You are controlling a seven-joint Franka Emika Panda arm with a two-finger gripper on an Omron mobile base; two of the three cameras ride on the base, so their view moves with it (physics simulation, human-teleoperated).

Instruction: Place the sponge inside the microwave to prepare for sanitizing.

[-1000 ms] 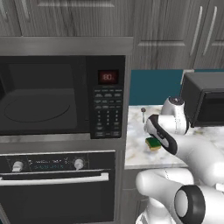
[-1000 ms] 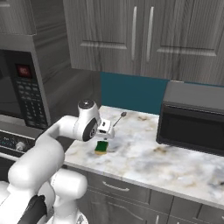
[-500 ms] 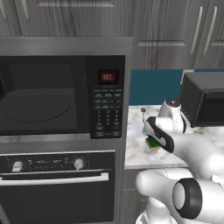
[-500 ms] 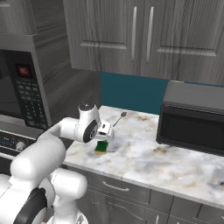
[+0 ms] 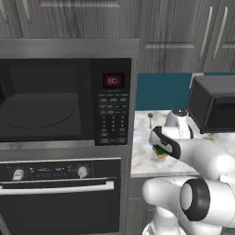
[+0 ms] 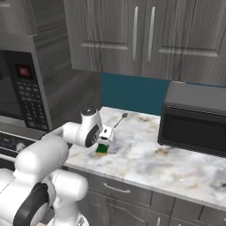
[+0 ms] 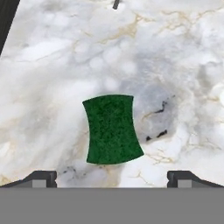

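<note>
The sponge (image 7: 113, 129), green on top with a yellow underside, lies flat on the marble counter (image 7: 183, 65). In the base views the sponge (image 5: 161, 152) (image 6: 102, 150) rests near the counter's left end, just under my hand. My gripper (image 7: 113, 179) hangs straight above it, open, with one fingertip on each side and nothing between them; how far above it is unclear. The gripper (image 6: 104, 142) points down from the bent wrist. The microwave (image 5: 64, 103) is built into the wall to the left, its turntable dimly visible through the dark window. Its keypad (image 6: 26, 97) faces the arm.
A black countertop oven (image 5: 213, 110) (image 6: 194, 126) stands at the counter's right. A thin dark-handled utensil (image 5: 149, 117) (image 6: 120, 119) lies behind the sponge by the teal backsplash. The wall oven (image 5: 59, 193) with a silver bar handle sits under the microwave. Grey cabinets hang overhead.
My hand has sunk slightly and shifted a little left over the sponge. The jaws stayed open and the sponge has not moved.
</note>
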